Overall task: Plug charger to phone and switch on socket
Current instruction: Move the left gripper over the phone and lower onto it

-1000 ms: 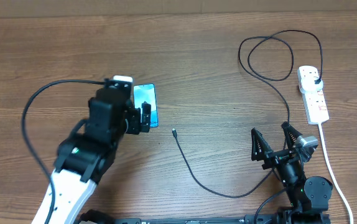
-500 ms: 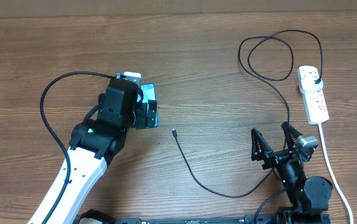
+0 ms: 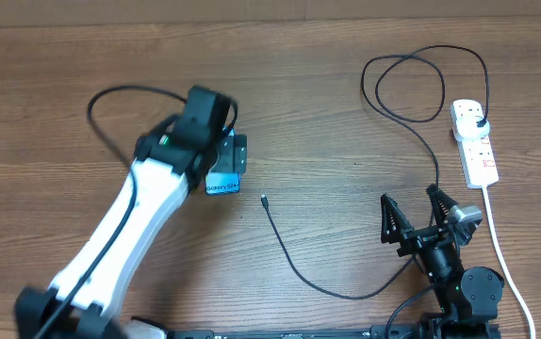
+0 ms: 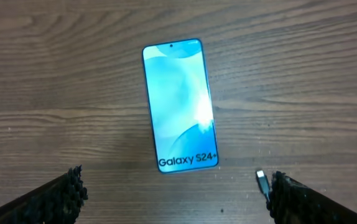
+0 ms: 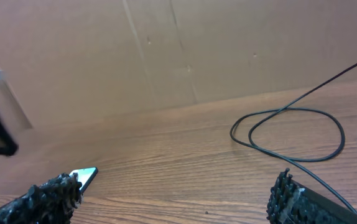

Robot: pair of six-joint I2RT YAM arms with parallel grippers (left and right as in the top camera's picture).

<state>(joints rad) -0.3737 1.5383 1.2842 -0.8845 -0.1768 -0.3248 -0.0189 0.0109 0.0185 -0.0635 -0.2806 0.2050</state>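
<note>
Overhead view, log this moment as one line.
left gripper: open, over phone | right gripper: open, empty | charger: tip on table, apart from phone | socket: untouched

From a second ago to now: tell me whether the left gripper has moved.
Yes. Overhead, the left gripper shifted toward the far table edge and slightly right, now covering most of the phone, which stayed put.

The overhead view looks straight down on the whole table (image 3: 346, 94) from high up. The left wrist view faces down, close over the phone (image 4: 180, 106), which is partly seen from overhead too. The right wrist view sits low, looking across at the charger (image 5: 287, 134) loop, which the overhead view also shows.
</note>
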